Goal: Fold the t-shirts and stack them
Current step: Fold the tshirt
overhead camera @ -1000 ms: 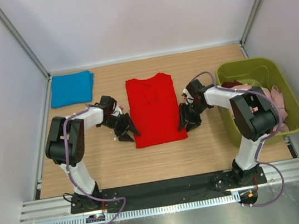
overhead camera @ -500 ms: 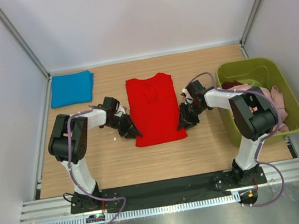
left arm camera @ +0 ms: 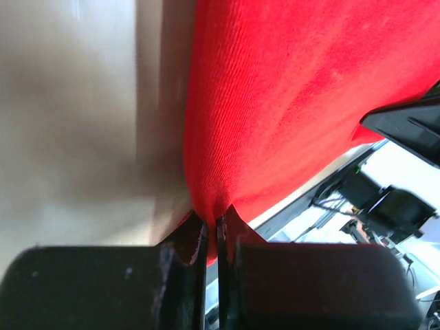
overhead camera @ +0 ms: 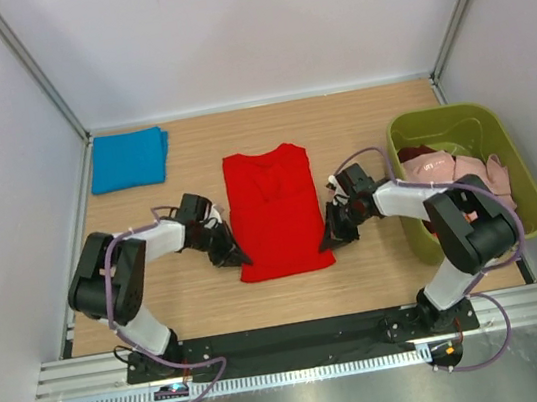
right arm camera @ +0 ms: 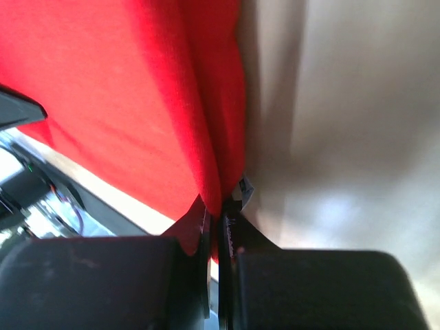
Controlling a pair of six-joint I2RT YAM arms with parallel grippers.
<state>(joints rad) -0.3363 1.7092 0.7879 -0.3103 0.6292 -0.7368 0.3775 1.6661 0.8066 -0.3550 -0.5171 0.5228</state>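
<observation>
**Red t-shirt: both hem corners gripped for a pull**

**Item.** Bright red cloth t-shirt (overhead camera: 272, 211), spread flat on the pale wooden counter (overhead camera: 357, 117), left of the olive-green plastic bin (overhead camera: 437, 113) with a strip of bare wood between them. Its sleeves appear to be tucked in, so it forms a long rectangle.

**Holders.**
- The left pincer (overhead camera: 234, 258) is at the hem corner farther from the bin.
- The right pincer (overhead camera: 328, 243) is at the hem corner nearer the bin.
- Each is pressed together on a thin fold of red cloth.
- Taking both corners at once probably keeps the hem straight as the shirt is dragged flat toward the front edge of the counter.

**Other stock.**
- A folded blue t-shirt (overhead camera: 128, 158) lies well apart from the bin, at the far left, and is likely the start of the stack.
- Pale pink shirts (overhead camera: 446, 169) are heaped inside the bin, unfolded.

**Views.**
- The top camera gives the layout, but the arms hide where the fingertips meet the cloth.
- Each wrist camera shows cloth bunched between closed jaws, with a shadow under the edge beside it.
- Neither wrist camera shows the bin or the blue shirt.
</observation>
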